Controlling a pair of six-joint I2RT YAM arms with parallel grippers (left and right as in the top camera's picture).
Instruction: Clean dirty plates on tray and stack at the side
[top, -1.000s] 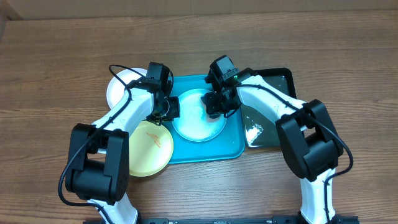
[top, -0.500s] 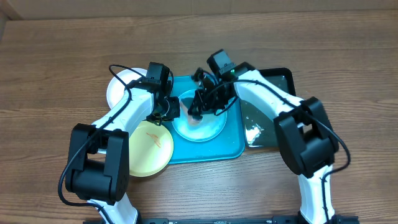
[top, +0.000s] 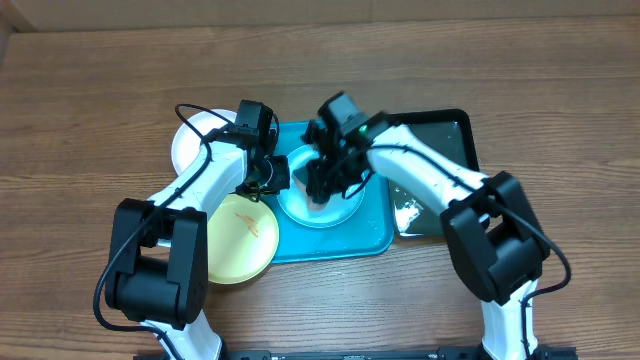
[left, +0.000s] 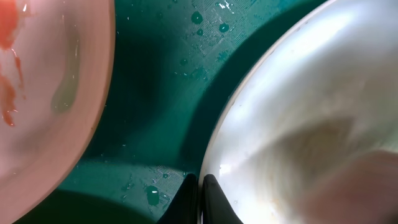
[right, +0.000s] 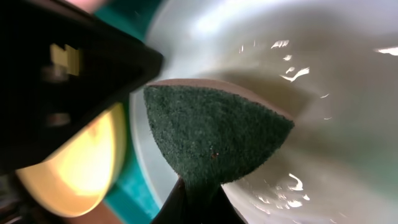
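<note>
Black tray (top: 450, 135) beside turquoise tray (top: 340, 243)

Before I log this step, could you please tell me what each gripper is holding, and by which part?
The left gripper pinches the mint-blue plate at its rim; the right gripper grips a green scouring pad by its lower end.

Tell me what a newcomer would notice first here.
Both arms meet over the mint-blue plate on the turquoise tray. The right claw presses a dark green scouring pad into it, and the left claw pinches its rim. To its left, a yellow plate shows an orange smear.
</note>
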